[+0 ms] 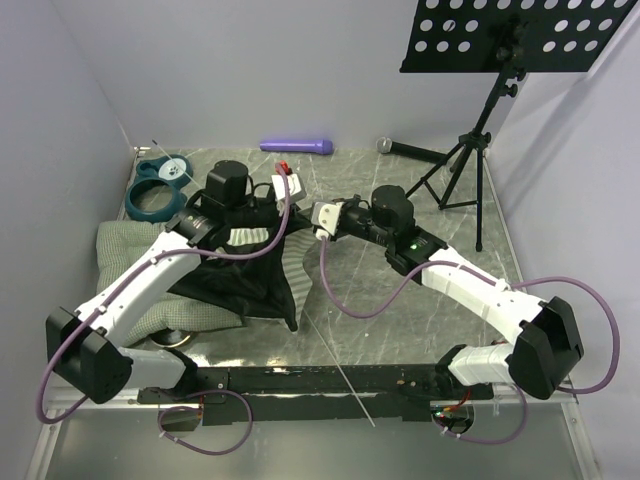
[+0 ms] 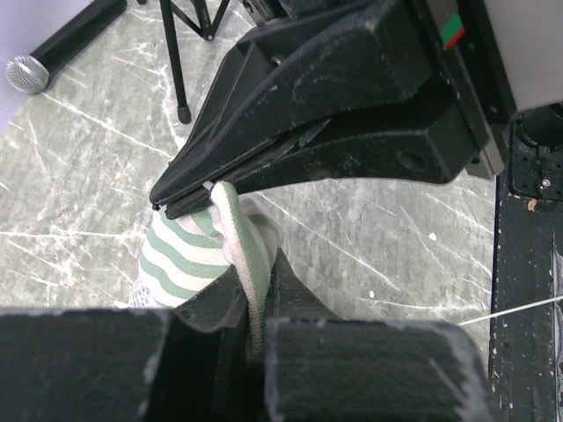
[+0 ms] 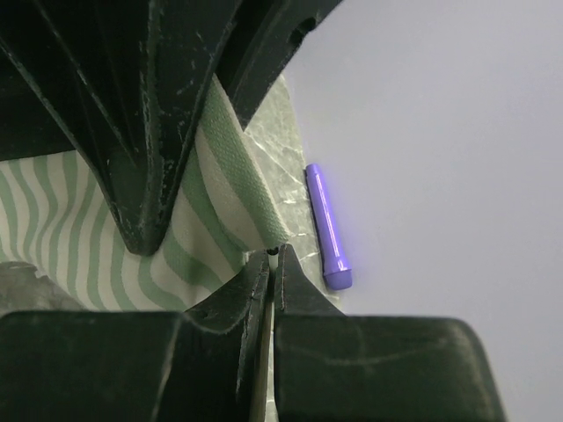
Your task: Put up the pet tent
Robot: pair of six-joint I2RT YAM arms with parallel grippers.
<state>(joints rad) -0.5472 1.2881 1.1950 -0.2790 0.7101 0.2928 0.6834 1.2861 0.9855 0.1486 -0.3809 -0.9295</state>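
Striped pet tent (image 2: 180,255) fabric sits pinched in left pincer (image 2: 257,303) and right pincer (image 3: 273,264), both closed. Opposed pulling risks slippage.

Soft, even, bright light fills the overhead view, with faint shadows and a mild sheen on the table (image 1: 420,330). In both wrist views the nearest foreground blurs; the pet tent (image 2: 176,255) is sharp.
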